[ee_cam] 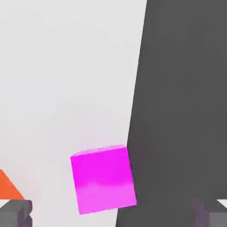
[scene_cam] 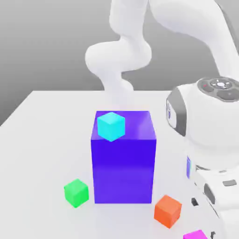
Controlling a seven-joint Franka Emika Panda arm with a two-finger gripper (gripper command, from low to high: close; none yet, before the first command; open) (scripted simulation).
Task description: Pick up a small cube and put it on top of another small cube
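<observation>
A white Franka arm (scene_cam: 205,116) bends low over the near corner of a pale table (scene_cam: 42,140) on the exterior view's right, its wrist housing looming large in the foreground. In the hand view the gripper (ee_cam: 113,213) hangs with its jaws spread as wide as they go and nothing between them: one dark grey fingertip (ee_cam: 15,212) shows at one edge of the picture and the other fingertip (ee_cam: 213,213) at the opposite edge, both clear of the small magenta cube (ee_cam: 104,179). That cube sits on the tabletop in the gap between the fingers, closer to the middle than to either pad, right beside the edge where the pale surface gives way to dark ground. In the exterior view the same magenta cube (scene_cam: 196,235) peeks out at the bottom edge, under the arm's hand. An orange cube (scene_cam: 167,210) lies near it, toward the exterior view's left, and its corner (ee_cam: 9,186) also juts into the hand view. The small green cube (scene_cam: 76,192) rests on the table well apart from the magenta one, just beside the lower left face of a big blue-purple block (scene_cam: 123,163). A cyan cube (scene_cam: 111,126) sits on top of that block, near its front left corner.
</observation>
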